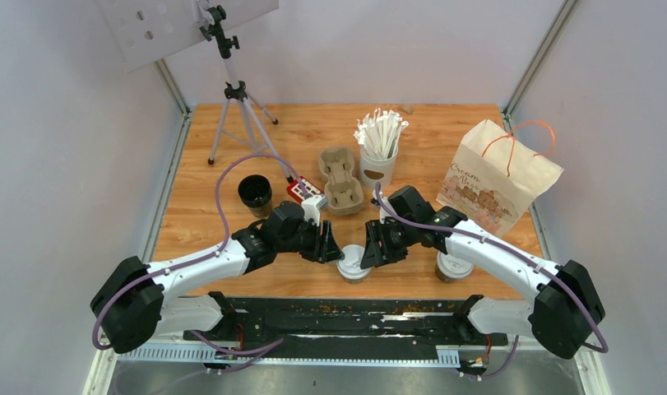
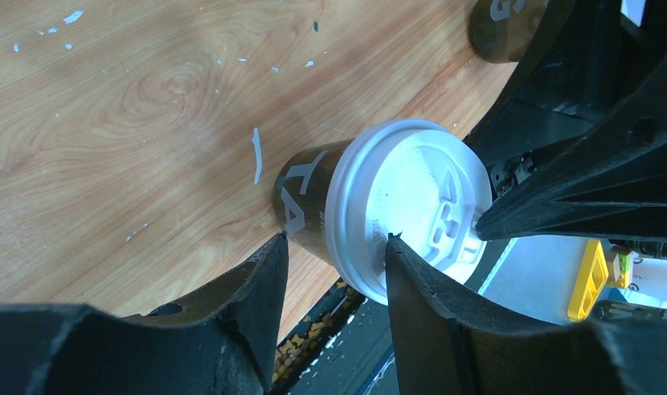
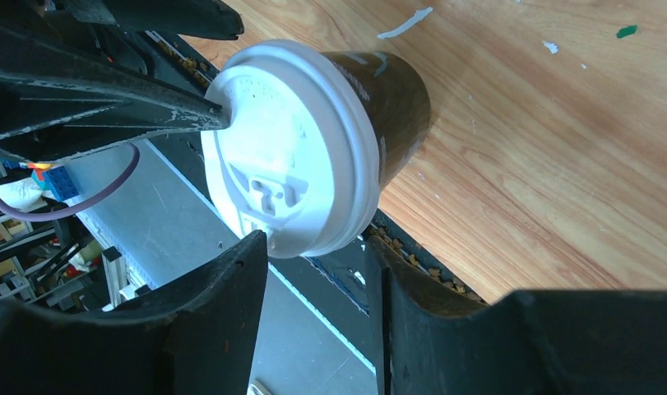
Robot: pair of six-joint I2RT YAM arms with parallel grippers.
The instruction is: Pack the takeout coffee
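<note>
First coffee cup stands on surface in front of pulp tray; left gripper and right gripper flank it, fingers spread, nothing pinched (likely lining up a lift). Second coffee cup front-right of tray.

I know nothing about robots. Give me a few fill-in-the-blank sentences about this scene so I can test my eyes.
1. The left gripper and right gripper both meet at one dark cup whose lid is ___.
2. Counting the second cup, the number of lidded coffee cups in view is ___.
3. The paper bag has handles coloured ___.
4. The lidless black cup stands on the side of the ___ arm.

Missing words: white; two; orange; left.
</note>
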